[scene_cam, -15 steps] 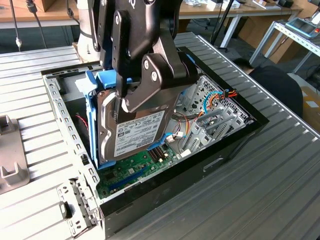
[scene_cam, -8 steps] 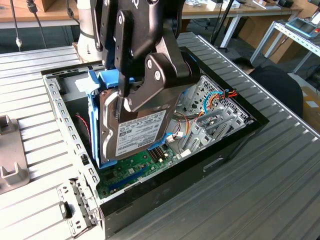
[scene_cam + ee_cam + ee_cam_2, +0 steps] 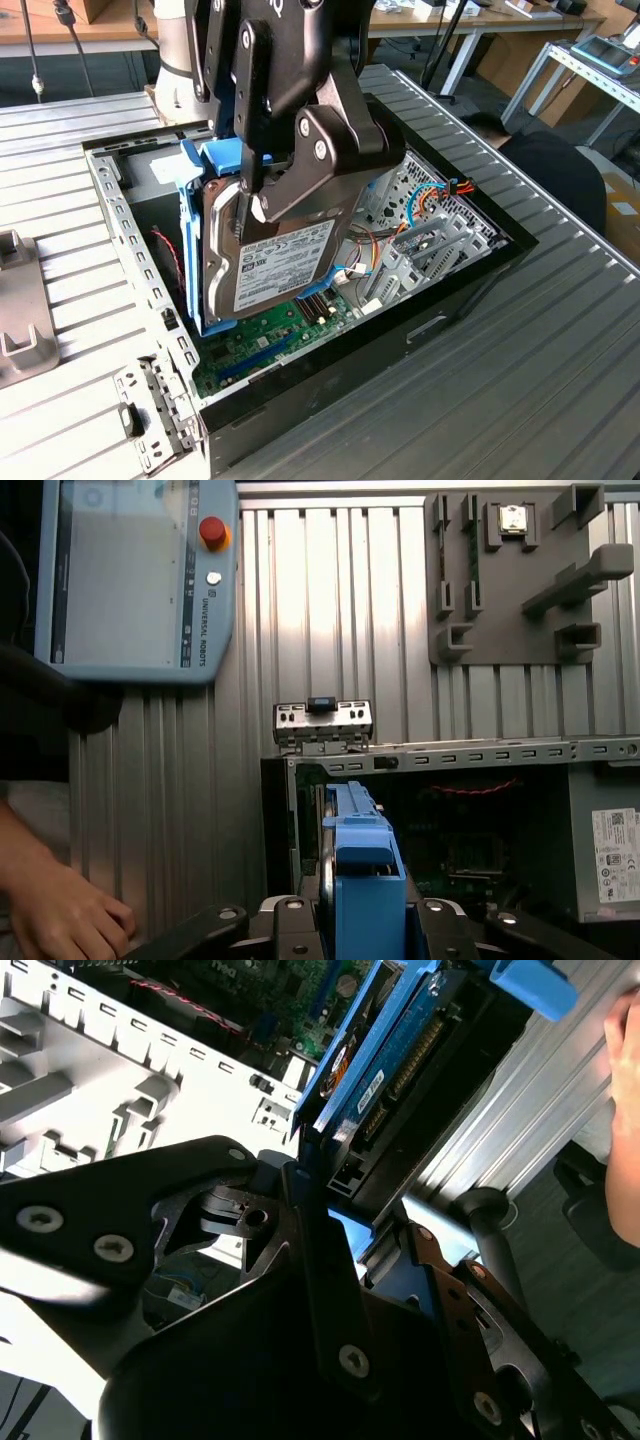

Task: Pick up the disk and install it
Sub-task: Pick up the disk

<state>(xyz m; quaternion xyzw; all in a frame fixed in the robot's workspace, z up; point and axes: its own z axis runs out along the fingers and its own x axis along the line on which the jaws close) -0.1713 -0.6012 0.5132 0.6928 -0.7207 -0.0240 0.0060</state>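
One disk (image 3: 285, 270) | centre of exterior view, held on edge over open computer case (image 3: 450, 315) | end effector (image 3: 268, 203) clamped across its flat faces | judged dense, rigid, shock-sensitive; its flat faces seemed the safest hold.

Black gripper (image 3: 262, 198), chunky angular links, silver screw heads; pale grey arm tube (image 3: 172, 55).

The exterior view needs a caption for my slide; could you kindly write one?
Jaws clamp the disk on edge above the open computer case.
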